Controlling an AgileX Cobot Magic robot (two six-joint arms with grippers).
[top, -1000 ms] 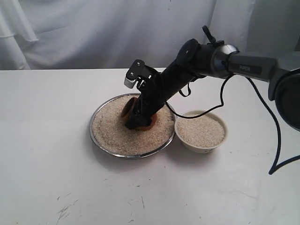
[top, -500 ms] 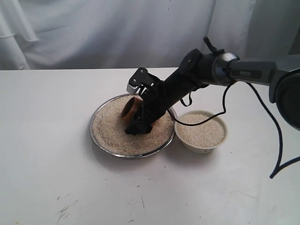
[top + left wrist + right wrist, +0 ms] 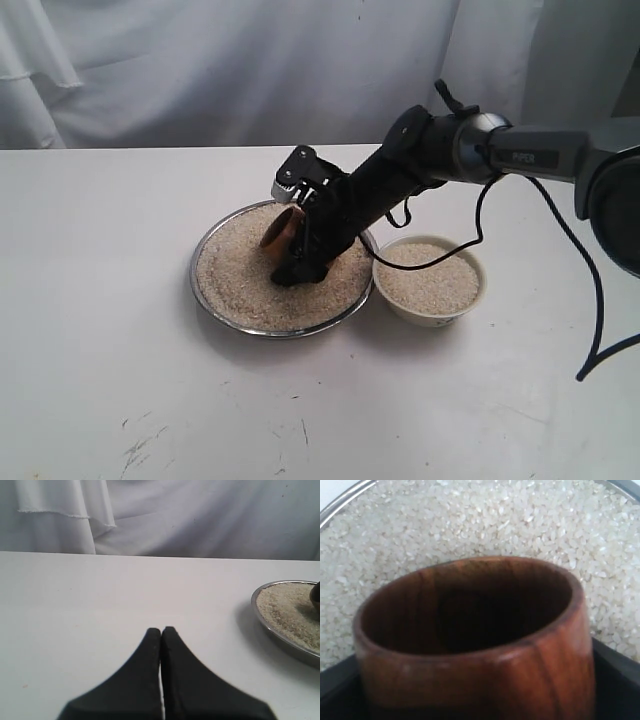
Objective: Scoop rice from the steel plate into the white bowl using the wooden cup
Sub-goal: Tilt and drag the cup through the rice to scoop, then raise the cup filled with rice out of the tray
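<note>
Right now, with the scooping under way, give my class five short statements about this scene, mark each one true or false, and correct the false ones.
1. The right claw holds the wooden cup tilted over the steel plate. True.
2. The white bowl is empty. False: it already holds rice.
3. The left claw is shut with nothing in it, over bare table. True.
4. The wooden cup is brimful of grains. False: the right wrist view shows a dark inside with no grains visible.
5. In the exterior view, the white bowl stands right of the steel plate. True.
</note>
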